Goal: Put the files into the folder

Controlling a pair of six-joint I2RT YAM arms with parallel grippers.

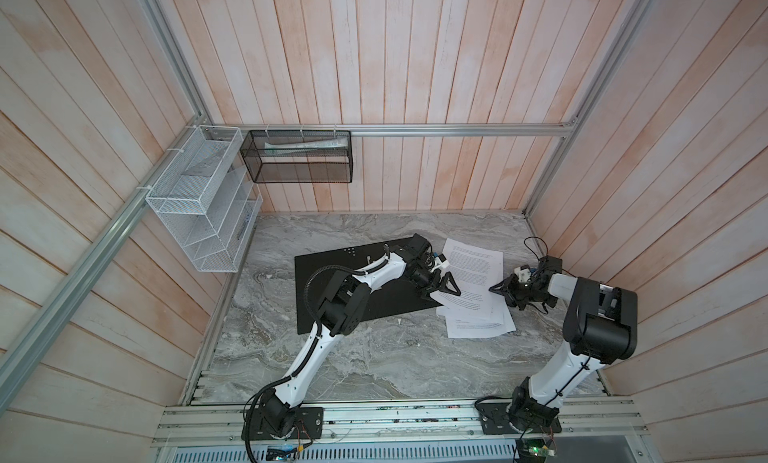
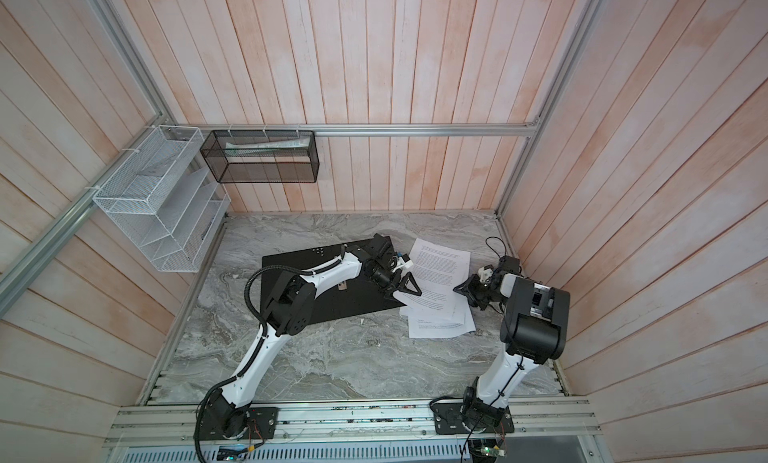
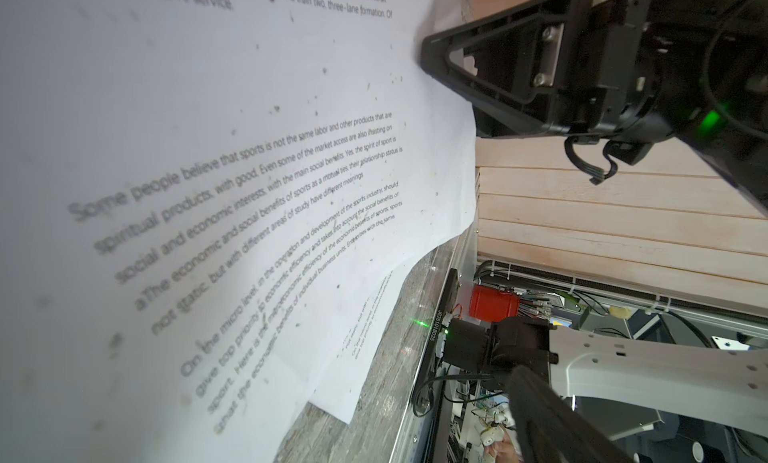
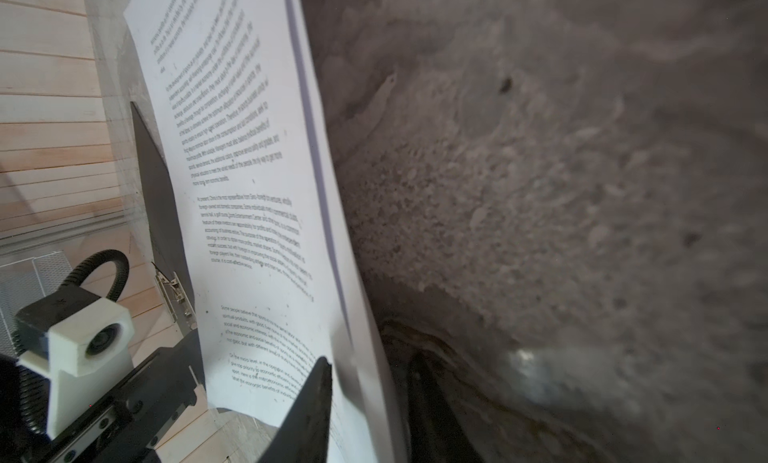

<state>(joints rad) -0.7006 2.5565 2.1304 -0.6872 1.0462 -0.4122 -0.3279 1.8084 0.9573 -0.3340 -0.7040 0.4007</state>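
Files (image 1: 473,282) lie right of open folder (image 1: 332,274), long axis toward desk's far edge; right gripper (image 1: 498,289) is closing on their right edge, left gripper (image 1: 445,288) spread wide at their left edge.

Soft even daylight, top views sharp, wrist views dim, near print blurred, perhaps motion smear

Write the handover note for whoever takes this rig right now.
Left claw: open, at the near left edge of the files, holding nothing.
Right claw: closing on the right edge of the top sheet; a firm grip cannot be confirmed.
Files: loose overlapping sheets on the table, right of the folder, one corner over it.
Folder: open, black inside up, under the left arm.
Done: folder opened.
Left: move all sheets in.
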